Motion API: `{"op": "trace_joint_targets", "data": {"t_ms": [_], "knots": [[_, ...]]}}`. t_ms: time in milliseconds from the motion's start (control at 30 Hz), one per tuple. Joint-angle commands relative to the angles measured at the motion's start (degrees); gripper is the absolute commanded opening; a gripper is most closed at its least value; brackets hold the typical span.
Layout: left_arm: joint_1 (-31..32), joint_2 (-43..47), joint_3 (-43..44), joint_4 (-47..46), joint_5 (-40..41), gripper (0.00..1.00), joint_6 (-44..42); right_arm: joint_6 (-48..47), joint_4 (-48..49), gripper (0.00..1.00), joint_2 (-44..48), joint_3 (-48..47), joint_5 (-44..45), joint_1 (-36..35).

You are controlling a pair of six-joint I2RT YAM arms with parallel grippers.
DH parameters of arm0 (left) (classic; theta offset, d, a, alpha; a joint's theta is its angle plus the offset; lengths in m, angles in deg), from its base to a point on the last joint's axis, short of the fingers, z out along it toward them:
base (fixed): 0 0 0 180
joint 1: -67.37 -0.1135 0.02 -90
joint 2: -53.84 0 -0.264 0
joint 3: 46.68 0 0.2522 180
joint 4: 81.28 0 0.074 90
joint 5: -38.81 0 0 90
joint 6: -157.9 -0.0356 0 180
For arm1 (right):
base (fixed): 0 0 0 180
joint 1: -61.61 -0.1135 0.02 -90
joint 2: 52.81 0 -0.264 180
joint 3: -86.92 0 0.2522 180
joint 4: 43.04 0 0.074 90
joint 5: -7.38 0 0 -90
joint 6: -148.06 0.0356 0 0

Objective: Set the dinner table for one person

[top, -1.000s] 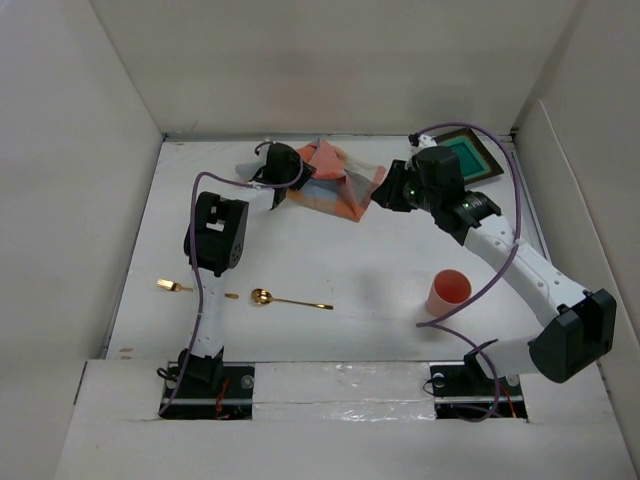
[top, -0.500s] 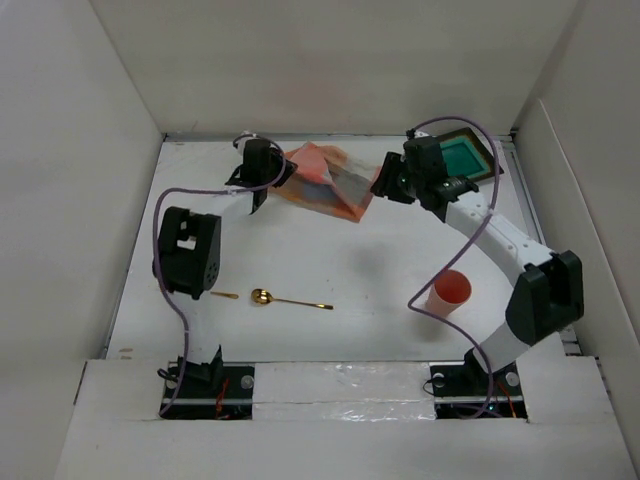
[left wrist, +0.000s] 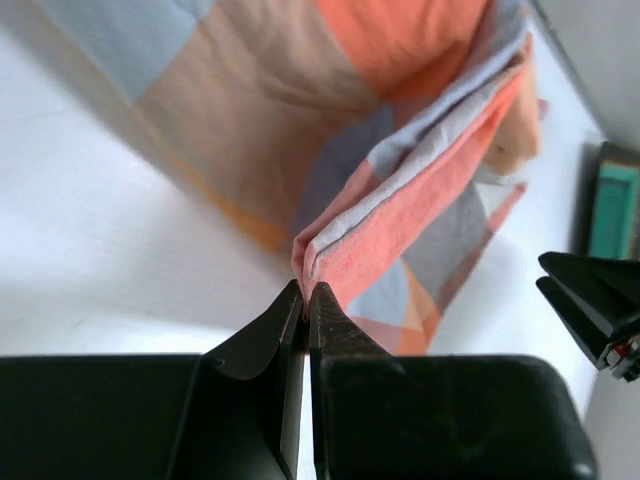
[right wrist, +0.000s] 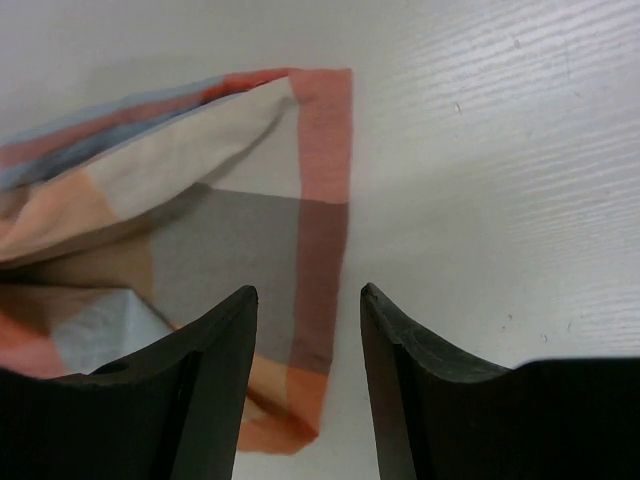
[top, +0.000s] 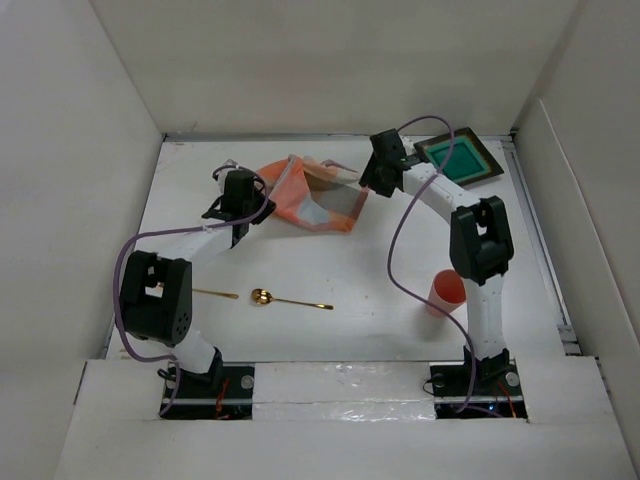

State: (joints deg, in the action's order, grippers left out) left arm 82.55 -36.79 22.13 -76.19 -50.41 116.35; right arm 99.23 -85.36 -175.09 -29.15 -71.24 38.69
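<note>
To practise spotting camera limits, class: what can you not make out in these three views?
Top view: the left arm hides the gold utensil beyond its handle; the right arm covers part of the pink cup.
Left wrist view: the right edge cuts off the green tray.

You are looking down on the dinner table (top: pixel 350 262), a large matte white rectangular top that is lying flat and level. It is stretching from the near edge at the bottom of the top view to the white walls (top: pixel 60 200) that are closing it in on the left, far and right sides. In the right wrist view its surface is showing fine parallel streaks and a few tiny specks.
</note>
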Motion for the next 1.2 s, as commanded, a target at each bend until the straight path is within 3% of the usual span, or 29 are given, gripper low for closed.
{"op": "trace_joint_targets", "data": {"t_ms": [0, 200, 400, 633, 833, 967, 1167], "knots": [[0.1, 6.2, -1.9, 3.8, 3.8, 0.00, -3.6, 4.0, -1.6, 0.54, -0.8, -2.6, 2.2, 0.0], [0.1, 7.1, -4.4, 2.4, 2.7, 0.00, -4.1, 5.9, -0.8, 0.59, -4.4, -3.3, 3.3, 0.0], [0.1, 7.7, -4.2, 2.3, 1.8, 0.00, -5.3, 8.7, -7.5, 0.56, -10.4, -10.5, 2.5, 0.0], [0.1, 6.6, -2.8, 1.4, 0.1, 0.00, -5.3, 13.6, -4.5, 0.53, -6.0, -1.2, 5.6, -0.7], [0.1, 5.8, -2.1, 0.9, -0.4, 0.00, -5.6, 13.7, -6.9, 0.51, -9.8, -5.0, 4.5, 0.4], [0.1, 5.3, -1.3, 1.5, 0.0, 0.00, -6.2, 13.7, -7.4, 0.43, -11.8, -6.4, 2.7, 0.4], [0.1, 3.9, 0.1, 1.5, 0.1, 0.00, -6.4, 12.5, -6.4, 0.24, -14.0, -8.8, 0.4, 0.9]]}}
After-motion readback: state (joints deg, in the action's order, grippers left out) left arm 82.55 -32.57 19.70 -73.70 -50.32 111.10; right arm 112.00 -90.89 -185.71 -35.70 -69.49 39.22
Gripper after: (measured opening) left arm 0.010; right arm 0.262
